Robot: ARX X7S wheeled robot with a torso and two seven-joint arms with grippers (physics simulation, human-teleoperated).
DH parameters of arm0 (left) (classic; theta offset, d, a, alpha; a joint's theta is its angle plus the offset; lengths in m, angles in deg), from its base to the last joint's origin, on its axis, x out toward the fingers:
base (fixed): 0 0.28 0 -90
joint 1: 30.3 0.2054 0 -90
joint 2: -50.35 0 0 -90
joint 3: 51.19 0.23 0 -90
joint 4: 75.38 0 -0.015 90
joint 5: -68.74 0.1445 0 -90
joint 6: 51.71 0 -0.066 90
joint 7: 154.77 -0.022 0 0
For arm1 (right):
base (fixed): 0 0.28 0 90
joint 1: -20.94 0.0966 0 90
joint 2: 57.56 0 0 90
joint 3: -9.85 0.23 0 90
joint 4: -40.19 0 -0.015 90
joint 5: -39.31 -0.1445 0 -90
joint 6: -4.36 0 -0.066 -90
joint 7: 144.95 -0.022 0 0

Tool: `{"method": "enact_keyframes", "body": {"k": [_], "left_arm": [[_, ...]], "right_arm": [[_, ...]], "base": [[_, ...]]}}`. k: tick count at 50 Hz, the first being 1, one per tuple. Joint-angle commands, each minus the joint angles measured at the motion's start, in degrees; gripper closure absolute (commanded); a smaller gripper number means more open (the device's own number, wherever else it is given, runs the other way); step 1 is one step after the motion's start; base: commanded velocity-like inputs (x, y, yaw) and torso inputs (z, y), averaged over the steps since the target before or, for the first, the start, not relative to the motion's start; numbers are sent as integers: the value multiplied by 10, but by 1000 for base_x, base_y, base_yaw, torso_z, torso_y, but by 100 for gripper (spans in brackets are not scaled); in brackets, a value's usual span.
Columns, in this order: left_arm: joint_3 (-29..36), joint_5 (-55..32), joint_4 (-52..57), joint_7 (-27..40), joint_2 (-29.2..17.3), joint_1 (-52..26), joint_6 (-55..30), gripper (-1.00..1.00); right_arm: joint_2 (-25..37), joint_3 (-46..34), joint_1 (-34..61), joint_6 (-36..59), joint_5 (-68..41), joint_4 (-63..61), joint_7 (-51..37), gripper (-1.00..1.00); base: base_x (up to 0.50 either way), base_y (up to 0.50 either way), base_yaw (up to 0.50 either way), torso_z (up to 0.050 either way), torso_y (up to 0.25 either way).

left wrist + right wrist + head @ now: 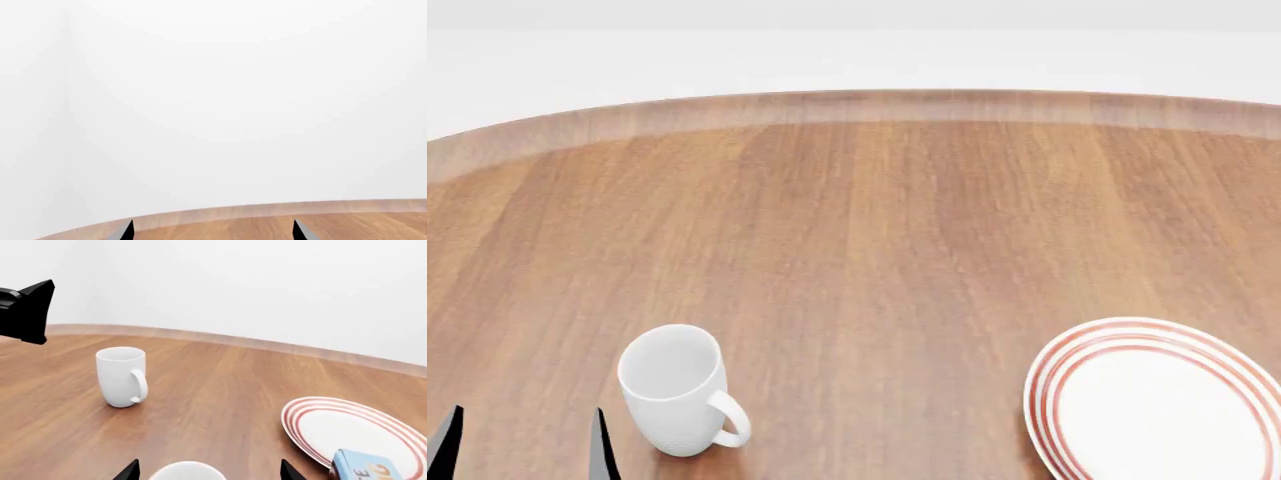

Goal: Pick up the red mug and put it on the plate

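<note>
From the right wrist camera, the right hand (208, 471) shows only two dark fingertips (129, 472) set well apart, nothing held between them. Just ahead of that gap, at the frame's edge, sits a round white rim (187, 470); whether it belongs to the tall red ceramic mug cannot be told, and no red mug body shows in any view. Beside it lies a small light-blue box with orange lettering (363, 466), at the near edge of the round white plate with concentric red rings (313, 412).

Further off, a plain white ceramic mug (123, 376) stands upright on the brown wooden bench (220, 390), well apart from the plate, its handle toward the plate's side.

In the head view, the left hand (525, 445) is near this white mug, its black fingertips spread and empty.
</note>
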Motion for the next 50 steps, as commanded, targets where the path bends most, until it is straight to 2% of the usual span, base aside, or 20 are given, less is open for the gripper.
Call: {"method": "enact_keyframes", "body": {"k": [1, 50], "left_arm": [[2, 0, -2, 2, -1, -1, 4, -100], [8, 2, -4, 13, -5, -3, 9, -100]], "right_arm": [[-4, -9, 3, -17, -1, 30, 4, -100], [-20, -32, -1, -98, -25, 134, 9, -100]], "base": [[0, 0, 0, 0, 0], [0, 0, 0, 0, 0]]}}
